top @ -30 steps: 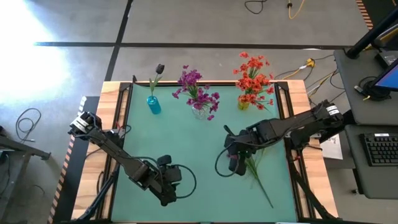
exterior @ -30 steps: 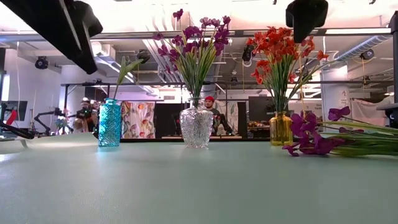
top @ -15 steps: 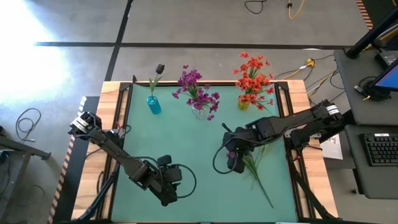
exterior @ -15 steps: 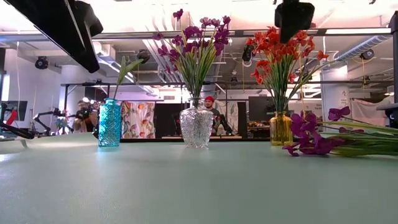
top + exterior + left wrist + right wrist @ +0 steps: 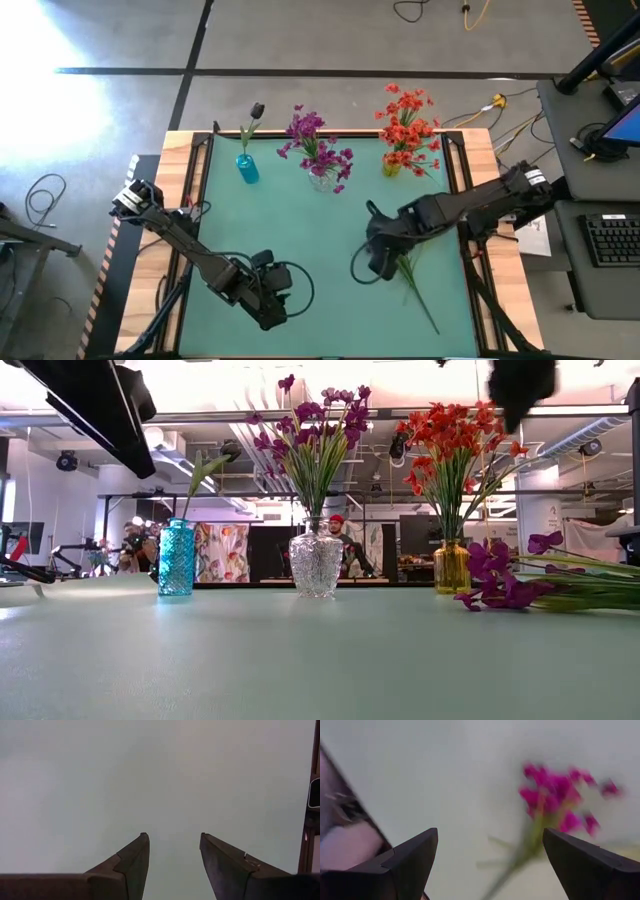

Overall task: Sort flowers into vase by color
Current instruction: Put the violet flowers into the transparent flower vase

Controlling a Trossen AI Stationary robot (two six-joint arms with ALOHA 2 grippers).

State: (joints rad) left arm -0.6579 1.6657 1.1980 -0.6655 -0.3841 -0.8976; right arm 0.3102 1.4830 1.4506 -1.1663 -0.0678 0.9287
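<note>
Magenta flower (image 5: 405,270) lies loose on the green table (image 5: 310,230), toward the right side, stem trailing toward the near edge; in the low view its blooms (image 5: 500,585) rest flat on the surface at the right. It is the only stem not yet in a vase.

Along the far edge stand three vases: clear vase (image 5: 320,178) with magenta clusters in the middle, yellow vase (image 5: 392,166) with orange-red clusters to its right, blue vase (image 5: 247,167) with one dark bud to its left.

Right gripper (image 5: 380,258) hangs just over the bloom end of the loose flower, fingers spread wide with nothing between them; its wrist view looks down on the magenta head (image 5: 560,795) beyond the right-hand fingertip. Left gripper (image 5: 270,308) waits near the front edge, well apart, fingers partly apart over bare table, holding nothing.

Step in hand, as I judge it: approach for pickup of the last magenta stem. Next move calls for lowering onto the stem, closing, then carrying it to the clear vase. Risk: pinching the petals rather than the stem.
</note>
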